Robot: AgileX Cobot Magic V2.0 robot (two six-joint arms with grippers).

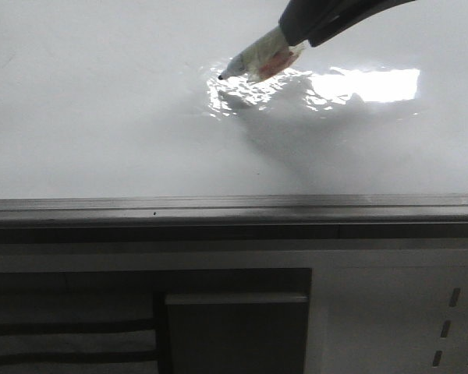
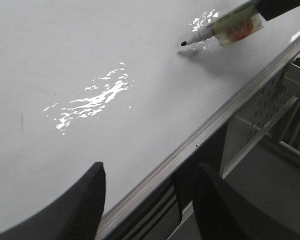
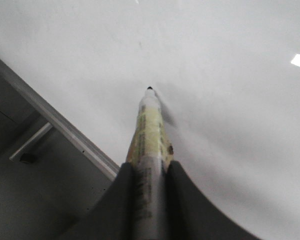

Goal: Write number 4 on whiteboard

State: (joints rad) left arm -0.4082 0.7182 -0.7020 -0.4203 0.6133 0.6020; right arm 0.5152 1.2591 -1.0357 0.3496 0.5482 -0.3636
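The whiteboard (image 1: 101,117) fills the upper front view, glossy white-grey, with a grey metal ledge (image 1: 218,209) along its lower edge. My right gripper (image 1: 308,27) comes in from the upper right, shut on a marker (image 1: 259,61) with a yellowish taped barrel. Its black tip points left, just at the board; I cannot tell if it touches. In the right wrist view the fingers (image 3: 125,185) clamp the marker (image 3: 150,125). My left gripper (image 2: 151,170) is open and empty over the ledge (image 2: 200,140); it is out of the front view. No number 4 shows on the board.
A bright rectangular light glare (image 1: 366,84) lies on the board right of the marker tip. Below the ledge are a white perforated panel with slots (image 1: 452,319) and a grey block in a dark recess (image 1: 234,327). A faint short stroke (image 2: 22,122) marks the board.
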